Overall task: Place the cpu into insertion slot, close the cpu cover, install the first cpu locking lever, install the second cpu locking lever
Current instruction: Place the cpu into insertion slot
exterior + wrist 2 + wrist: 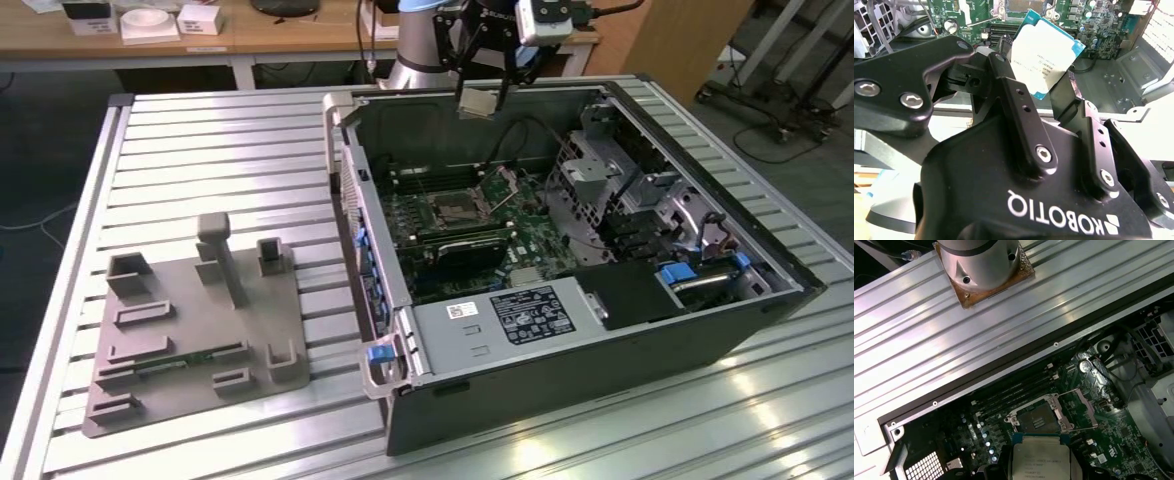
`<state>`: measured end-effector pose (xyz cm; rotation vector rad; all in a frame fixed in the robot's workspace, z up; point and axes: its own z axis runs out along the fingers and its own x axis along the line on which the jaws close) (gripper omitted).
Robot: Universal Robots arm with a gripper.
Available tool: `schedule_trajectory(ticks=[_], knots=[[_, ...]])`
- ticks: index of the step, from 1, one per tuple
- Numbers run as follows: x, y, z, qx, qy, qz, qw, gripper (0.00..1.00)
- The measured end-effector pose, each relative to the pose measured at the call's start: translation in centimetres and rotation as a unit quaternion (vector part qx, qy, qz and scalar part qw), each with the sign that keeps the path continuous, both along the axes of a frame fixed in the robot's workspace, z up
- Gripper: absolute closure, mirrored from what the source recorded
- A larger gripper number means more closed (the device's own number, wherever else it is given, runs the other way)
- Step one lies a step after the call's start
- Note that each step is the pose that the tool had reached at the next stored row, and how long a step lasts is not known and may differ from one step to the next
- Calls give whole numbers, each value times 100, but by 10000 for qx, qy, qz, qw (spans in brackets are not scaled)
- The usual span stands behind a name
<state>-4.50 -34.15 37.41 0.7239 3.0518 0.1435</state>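
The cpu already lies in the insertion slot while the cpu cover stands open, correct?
No. The cpu is clamped in the gripper above the case, as the second wrist view shows; the insertion slot is bare. The cpu cover does stand open.

A robot lab: slatted aluminium table carrying an open computer case

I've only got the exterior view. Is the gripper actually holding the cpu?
Observer: Yes. In the second wrist view the gripper pinches the cpu by two opposite edges.
Operator: Is the slot empty?
Observer: In the first wrist view the slot looks bare, with no chip in it.
Operator: And the cover?
Observer: It's open. The cover stands raised at one side of the slot, off the opening.
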Motion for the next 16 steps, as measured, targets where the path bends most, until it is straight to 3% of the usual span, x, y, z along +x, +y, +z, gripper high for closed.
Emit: schedule_trajectory(ticks=[7,16], knots=[[0,0,0,0,0,-56,10000,46],[-7,0,-17,0,0,-400,9992,46]])
